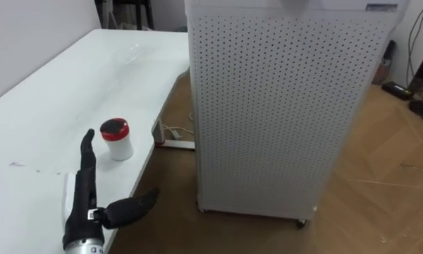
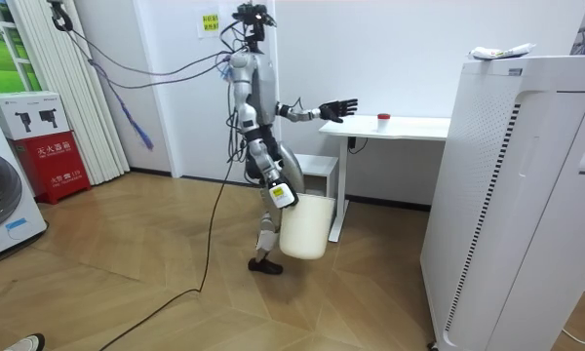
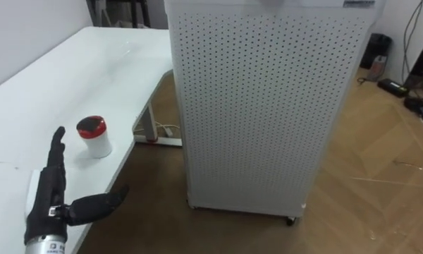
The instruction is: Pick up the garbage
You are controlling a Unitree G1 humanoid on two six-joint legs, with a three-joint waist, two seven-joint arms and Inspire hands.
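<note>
A small white cup with a red lid (image 1: 116, 138) stands upright near the white table's (image 1: 49, 99) right edge. My left hand (image 1: 84, 201) hovers open over the table just short of the cup, fingers straight and pointing past its left side, thumb spread out past the table edge. Nothing is in this hand. In the room view I stand at the table's (image 2: 409, 129) end with the left hand (image 2: 336, 107) stretched toward the cup (image 2: 383, 120). My right hand (image 2: 280, 193) hangs low at the rim of a white bin (image 2: 307, 226) beside my leg.
A tall white perforated cabinet (image 1: 282, 106) stands on the wooden floor right of the table, with a narrow gap between them. Cables and a power strip (image 1: 398, 89) lie at the far right. A red box (image 2: 54, 161) stands at the room view's left.
</note>
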